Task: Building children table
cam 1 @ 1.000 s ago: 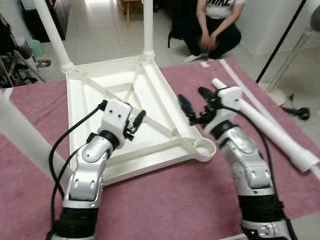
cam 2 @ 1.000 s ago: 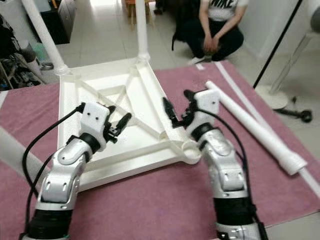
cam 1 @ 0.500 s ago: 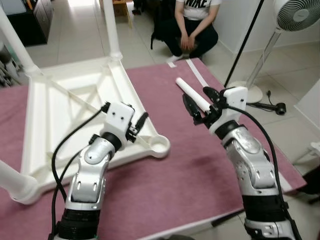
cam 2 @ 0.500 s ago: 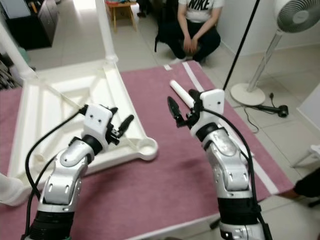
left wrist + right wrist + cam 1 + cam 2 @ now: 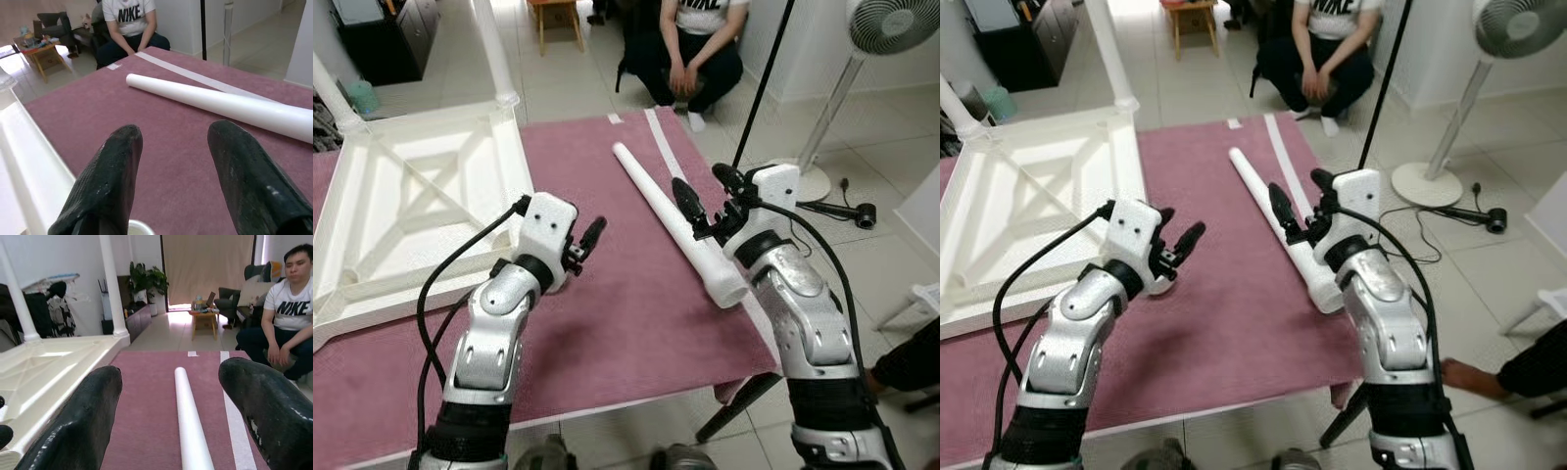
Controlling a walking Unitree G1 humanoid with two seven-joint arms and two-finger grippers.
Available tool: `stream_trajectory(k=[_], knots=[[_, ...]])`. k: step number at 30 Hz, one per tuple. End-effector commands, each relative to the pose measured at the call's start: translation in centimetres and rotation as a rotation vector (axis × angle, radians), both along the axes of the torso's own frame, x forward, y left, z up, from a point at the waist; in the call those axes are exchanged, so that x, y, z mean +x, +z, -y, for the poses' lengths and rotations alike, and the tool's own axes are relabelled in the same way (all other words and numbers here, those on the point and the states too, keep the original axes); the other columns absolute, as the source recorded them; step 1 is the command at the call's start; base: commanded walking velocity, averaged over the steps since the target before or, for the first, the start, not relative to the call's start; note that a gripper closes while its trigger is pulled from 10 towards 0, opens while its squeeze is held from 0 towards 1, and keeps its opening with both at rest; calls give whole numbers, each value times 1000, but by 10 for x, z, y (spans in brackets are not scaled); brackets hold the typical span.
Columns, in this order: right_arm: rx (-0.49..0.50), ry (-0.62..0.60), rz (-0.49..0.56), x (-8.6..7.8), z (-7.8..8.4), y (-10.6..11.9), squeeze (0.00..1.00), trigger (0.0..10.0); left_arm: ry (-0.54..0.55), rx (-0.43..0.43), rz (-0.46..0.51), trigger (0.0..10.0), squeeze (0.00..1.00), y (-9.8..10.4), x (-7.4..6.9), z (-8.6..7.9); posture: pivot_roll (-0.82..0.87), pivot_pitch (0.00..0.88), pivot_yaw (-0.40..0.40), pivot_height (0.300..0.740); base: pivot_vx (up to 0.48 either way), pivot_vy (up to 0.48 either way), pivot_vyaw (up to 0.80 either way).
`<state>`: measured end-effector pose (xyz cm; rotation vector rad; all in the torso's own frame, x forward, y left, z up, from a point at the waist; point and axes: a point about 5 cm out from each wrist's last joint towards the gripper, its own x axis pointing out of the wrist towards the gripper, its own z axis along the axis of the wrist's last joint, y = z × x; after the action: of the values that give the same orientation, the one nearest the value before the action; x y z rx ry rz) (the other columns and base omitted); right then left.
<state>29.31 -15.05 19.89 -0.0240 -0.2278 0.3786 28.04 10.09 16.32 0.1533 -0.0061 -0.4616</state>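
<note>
Item: loose white table leg [image 5: 677, 223], a long round tube lying flat on the maroon carpet [image 5: 607, 294], not yet fitted. Long axis: runs from its far end, toward the seated person [image 5: 690, 49], to its hollow open near end, which lies just below the right end effector [image 5: 700, 201]. Position relative to that end effector: directly ahead and beneath; in the right wrist view the leg runs straight away between the two black fingers [image 5: 78, 426], so the fingers straddle its line rather than cross it. State: fingers spread apart, empty, above the leg and not touching it. Left end effector [image 5: 1175, 245]: fingers likewise apart, holding nothing, above bare carpet, with the leg well off to its right. Nearer arm: the right, plainly. Upturned white table frame [image 5: 411, 206]: lies on the carpet to the robot's left, two legs already standing in its far corners. Judgement: a grasp would probably need the fingers lowered around the tube.
</note>
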Motion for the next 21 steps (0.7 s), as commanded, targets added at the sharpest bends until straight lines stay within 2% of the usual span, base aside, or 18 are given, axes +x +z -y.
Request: stream_trajectory(k=[1, 16, 18, 19, 21], knots=[[3, 23, 4, -1, -7, 0, 0, 10000, 90, 15, -13, 10000, 0, -4, 2, -10, 5, 0, 61, 740, 0, 465, 0], [-2, 16, 0, -3, -5, -1, 0, 10000, 72, 34, -3, 10000, 0, -5, -1, -7, 3, 0, 64, 740, 0, 0, 0], [-9, 9, -5, -3, -4, -2, 0, 10000, 75, 33, -7, 10000, 0, -5, -1, -8, 5, 0, 63, 740, 0, 0, 0], [-61, -30, -25, -1, 3, -6, 0, 10000, 67, 49, -14, 10000, 0, -4, -2, -9, 7, 0, 60, 740, 0, 0, 0], [-61, -30, -25, -1, 3, -6, 0, 10000, 67, 49, -14, 10000, 0, -4, -2, -9, 7, 0, 60, 740, 0, 0, 0]])
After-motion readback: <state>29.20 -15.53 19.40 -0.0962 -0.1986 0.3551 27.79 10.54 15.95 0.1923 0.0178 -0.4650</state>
